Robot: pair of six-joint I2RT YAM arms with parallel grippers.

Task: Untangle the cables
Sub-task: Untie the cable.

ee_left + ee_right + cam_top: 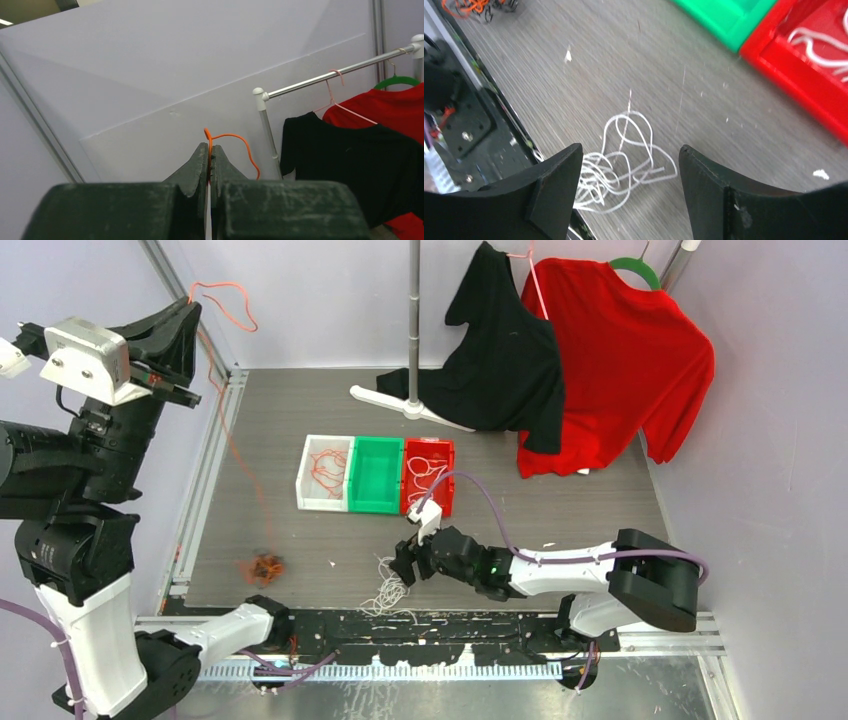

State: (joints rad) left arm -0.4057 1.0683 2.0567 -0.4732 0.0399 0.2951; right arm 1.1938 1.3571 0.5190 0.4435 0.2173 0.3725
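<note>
While the left gripper (210,151), raised at ten o'clock from the green bin (375,476), pinches an orange cable (231,134) trailing to a floor tangle (265,566), the right gripper (630,150) hangs spread, empty, over white cables (599,177) at six o'clock.

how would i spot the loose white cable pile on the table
Start at the row of three bins mid-table and come toward the near edge. By the right tool lies a loose white cable pile; the other tangle, further left, is orange.
</note>
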